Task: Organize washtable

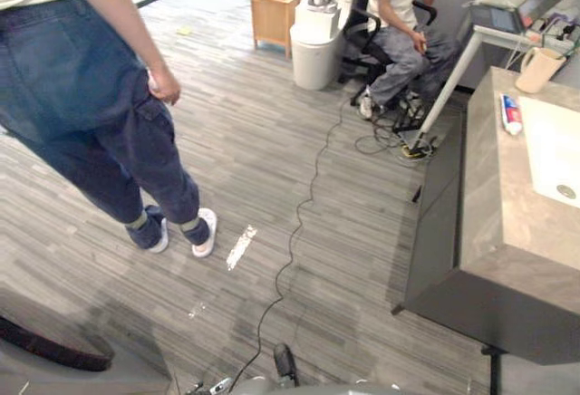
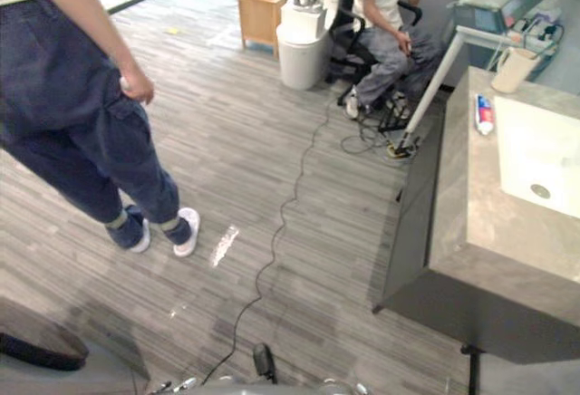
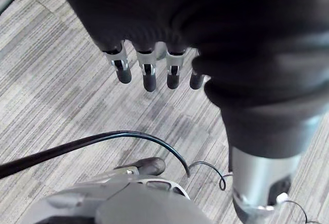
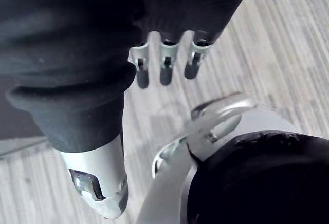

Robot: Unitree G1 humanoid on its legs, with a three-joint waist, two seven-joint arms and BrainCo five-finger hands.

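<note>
Two people are counted: one standing person (image 1: pixel 82 96) and one seated person (image 1: pixel 403 14). One washtable (image 1: pixel 507 232) is counted, with one white basin (image 1: pixel 553 141), one toothpaste tube (image 1: pixel 511 114) and one beige cup (image 1: pixel 540 69). One white toilet (image 1: pixel 314 55), one wooden cabinet (image 1: pixel 272 16) and one office chair (image 1: pixel 361 28) are counted. Two hands are counted, the left hand (image 3: pixel 149 77) and the right hand (image 4: pixel 165 70), with every other item well apart from them.

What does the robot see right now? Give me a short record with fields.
Washtable: on the robot's right, with a white sink
Items: toothpaste tube lying beside the sink; beige cup at the far end
Left hand: open, empty, above the floor
Right hand: open, empty, above the floor
People: standing person on the left; seated person at the back
</note>
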